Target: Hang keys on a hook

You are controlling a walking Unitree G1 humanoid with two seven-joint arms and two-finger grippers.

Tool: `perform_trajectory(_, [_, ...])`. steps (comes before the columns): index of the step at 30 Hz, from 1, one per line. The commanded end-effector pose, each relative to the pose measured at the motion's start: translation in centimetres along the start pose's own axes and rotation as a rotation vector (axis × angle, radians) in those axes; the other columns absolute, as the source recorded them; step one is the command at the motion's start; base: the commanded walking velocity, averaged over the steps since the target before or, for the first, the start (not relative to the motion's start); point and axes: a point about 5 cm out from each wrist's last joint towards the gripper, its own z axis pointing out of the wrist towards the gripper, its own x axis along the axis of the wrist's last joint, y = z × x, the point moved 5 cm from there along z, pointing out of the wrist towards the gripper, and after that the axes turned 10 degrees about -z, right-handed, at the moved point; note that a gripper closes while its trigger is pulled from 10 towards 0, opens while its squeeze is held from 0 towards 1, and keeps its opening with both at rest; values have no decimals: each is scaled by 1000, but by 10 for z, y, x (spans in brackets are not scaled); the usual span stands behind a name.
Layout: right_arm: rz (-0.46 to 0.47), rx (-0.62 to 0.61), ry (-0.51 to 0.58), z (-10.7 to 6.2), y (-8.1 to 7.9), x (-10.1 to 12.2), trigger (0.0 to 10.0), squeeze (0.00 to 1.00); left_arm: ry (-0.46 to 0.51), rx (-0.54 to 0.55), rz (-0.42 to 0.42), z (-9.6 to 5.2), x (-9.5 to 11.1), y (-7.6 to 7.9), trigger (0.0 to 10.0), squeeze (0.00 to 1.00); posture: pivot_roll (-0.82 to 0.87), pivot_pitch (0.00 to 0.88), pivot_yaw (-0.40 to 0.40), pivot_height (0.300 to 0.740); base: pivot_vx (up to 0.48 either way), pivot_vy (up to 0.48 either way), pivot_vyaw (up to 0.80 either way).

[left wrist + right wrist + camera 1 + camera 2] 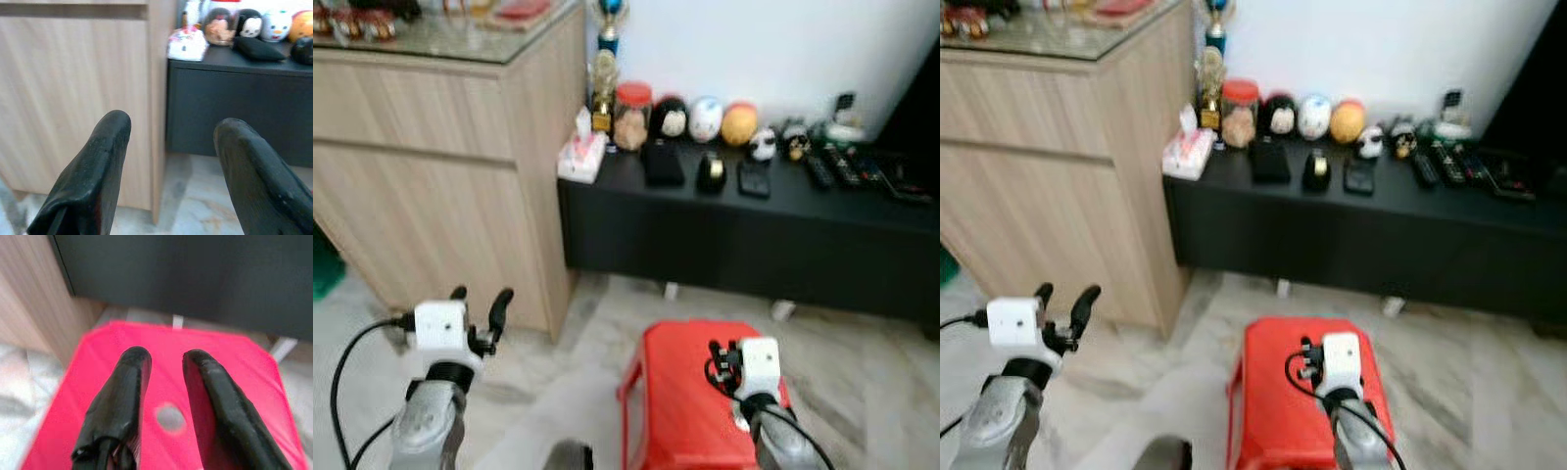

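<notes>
On the low black cabinet [744, 230] lie several small dark things; one with a yellow spot [710, 172] could be a key fob, but it is too blurred to tell. My left gripper [480, 299] is raised in front of the wooden cupboard [431, 186], open and holding nothing; in the left wrist view its fingers [105, 147] stand wide apart. My right gripper [720, 357] hovers over the red plastic stool [680, 397]. The right wrist view shows its fingers [129, 382] a narrow gap apart, nothing between them.
A tissue pack [580, 157], a trophy [604, 73], a red-lidded jar [631, 116], round toy figures [705, 119] and remote controls [832, 166] crowd the black cabinet top. The wooden cupboard has a glass top [450, 39]. The floor [862, 372] is pale marble tile.
</notes>
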Motion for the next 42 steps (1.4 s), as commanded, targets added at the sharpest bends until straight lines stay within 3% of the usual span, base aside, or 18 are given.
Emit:
perform_trajectory(1, [14, -24, -6, -2, 8, -3, 10000, 0, -9, -4, 0, -1, -2, -1, 10000, 0, 99, 0, -78, 623, 0, 0, 0])
perform_trajectory(11, [19, -68, 7, -2, 14, -2, 10000, 0, -17, -8, -2, -1, -5, -1, 10000, 0, 99, 0, -78, 623, 0, 0, 0])
perform_trajectory(20, [26, -31, 13, 0, 9, 0, 10000, 0, -21, -10, -4, 0, -5, 0, 10000, 0, 98, 0, -79, 598, 0, 0, 0])
perform_trajectory(36, [1, 10, -3, 0, 3, -4, 10000, 0, -36, 6, 2, 1, -9, -3, 10000, 0, 97, 0, -79, 598, 0, 0, 0])
perform_trajectory(42, [1, 15, -1, 0, 1, -4, 10000, 0, -36, 4, 4, 2, -9, -3, 10000, 0, 98, 0, -79, 598, 0, 0, 667])
